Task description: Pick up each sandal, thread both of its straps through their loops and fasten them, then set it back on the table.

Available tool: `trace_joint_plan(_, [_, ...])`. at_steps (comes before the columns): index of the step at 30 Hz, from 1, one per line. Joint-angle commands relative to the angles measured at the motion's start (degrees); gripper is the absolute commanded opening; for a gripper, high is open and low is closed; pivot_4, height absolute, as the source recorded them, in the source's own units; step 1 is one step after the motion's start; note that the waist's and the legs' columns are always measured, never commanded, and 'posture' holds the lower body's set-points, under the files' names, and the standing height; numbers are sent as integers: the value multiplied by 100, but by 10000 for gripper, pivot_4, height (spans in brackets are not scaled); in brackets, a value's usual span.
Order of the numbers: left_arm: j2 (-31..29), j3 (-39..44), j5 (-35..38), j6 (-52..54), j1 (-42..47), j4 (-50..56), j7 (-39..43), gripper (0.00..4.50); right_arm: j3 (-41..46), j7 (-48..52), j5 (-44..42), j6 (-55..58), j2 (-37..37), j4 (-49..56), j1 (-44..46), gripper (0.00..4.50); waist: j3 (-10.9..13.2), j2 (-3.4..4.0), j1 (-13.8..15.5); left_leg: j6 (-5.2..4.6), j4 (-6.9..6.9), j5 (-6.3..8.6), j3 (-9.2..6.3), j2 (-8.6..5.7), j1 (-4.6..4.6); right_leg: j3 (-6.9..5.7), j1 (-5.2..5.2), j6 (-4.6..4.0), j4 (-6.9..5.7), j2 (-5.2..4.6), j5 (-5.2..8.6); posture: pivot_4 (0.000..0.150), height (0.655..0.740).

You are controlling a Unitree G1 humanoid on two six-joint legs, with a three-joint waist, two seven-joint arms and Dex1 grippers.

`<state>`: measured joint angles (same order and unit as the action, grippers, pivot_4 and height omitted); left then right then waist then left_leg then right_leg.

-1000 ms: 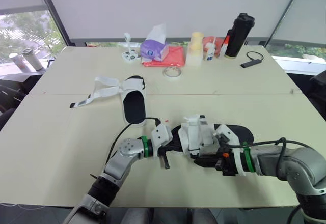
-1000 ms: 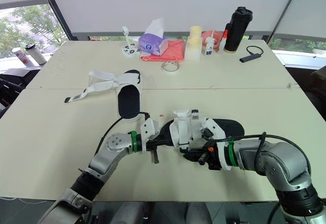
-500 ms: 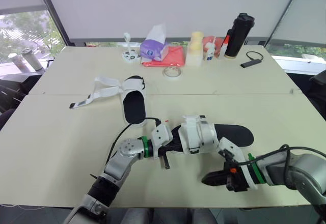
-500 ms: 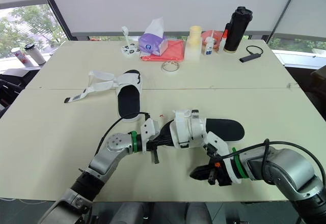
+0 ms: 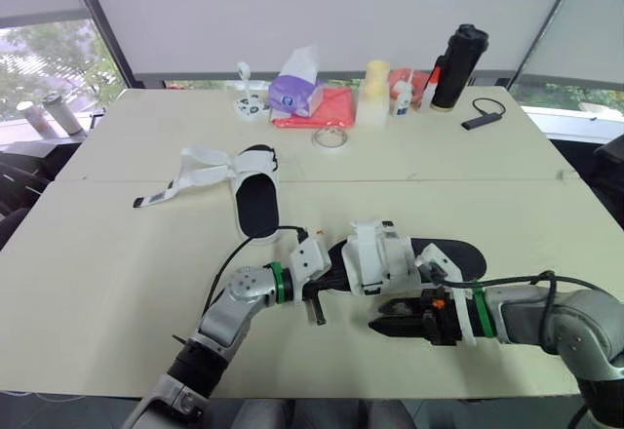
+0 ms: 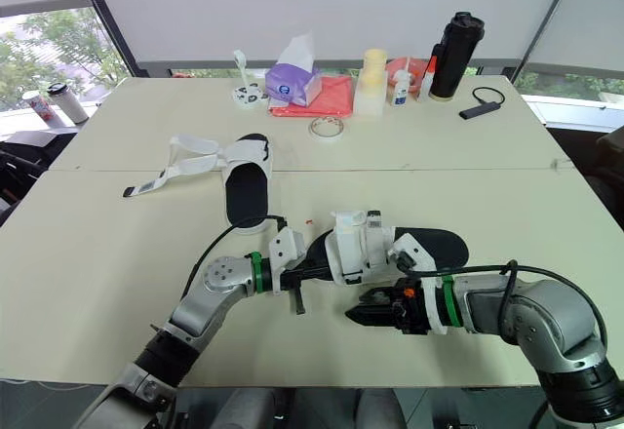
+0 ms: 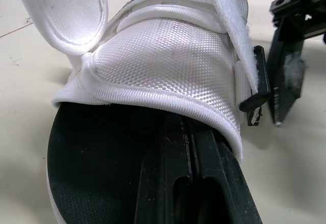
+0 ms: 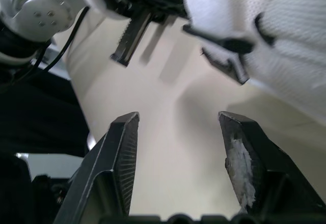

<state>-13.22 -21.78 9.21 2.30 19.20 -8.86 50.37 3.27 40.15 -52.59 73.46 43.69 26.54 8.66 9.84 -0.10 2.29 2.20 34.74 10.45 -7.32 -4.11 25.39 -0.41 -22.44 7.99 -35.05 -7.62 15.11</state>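
Note:
One white-strapped sandal with a black sole [image 5: 382,258] lies side-on just above the table in front of me. My left gripper [image 5: 324,288] is shut on its toe end, its fingers [image 7: 186,178] lying along the insole under the white upper. A strap with a black buckle [image 7: 253,89] hangs over the side of that upper. My right gripper [image 5: 382,327] is open, low over the table right beside that buckle, touching nothing. The second sandal [image 5: 255,198] lies flat further back on the left with its straps [image 5: 190,175] spread loose.
Along the far edge stand a purple tissue pack [image 5: 294,93] on a red cloth [image 5: 327,109], a tape roll [image 5: 330,138], a yellow cup stack [image 5: 374,88], small bottles [image 5: 402,96], a black flask [image 5: 458,66] and a black device with a cable [image 5: 480,119].
A second ago my right gripper was up against the sandal's strap. It dropped back toward the near edge, then swung in again under the buckle, open. The left arm and sandal stayed put.

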Motion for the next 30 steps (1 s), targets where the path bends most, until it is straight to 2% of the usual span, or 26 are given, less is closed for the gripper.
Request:
trace_joint_plan(1, [-113,-143,-292,289,-163,-344,-38,0,198,-199,-21,-58,-145,-85,48,23172,0,-1,0,0,0,0,0,0,0,0,0,0,0,0,0,1500,7400])
trace_joint_plan(17, [-110,-130,-285,269,-148,-365,-56,0,410,-591,-140,-95,-637,-308,323,23172,-1,1,-11,-2,1,-1,-1,0,-3,0,2,0,-5,3,-1,1500,7400])
trace_joint_plan(30, [-83,-137,-275,264,-138,-391,-61,0,605,-629,-498,-129,-555,122,433,23172,0,1,-13,-6,2,-4,-3,0,-3,1,1,-1,-10,4,-2,1500,7400])
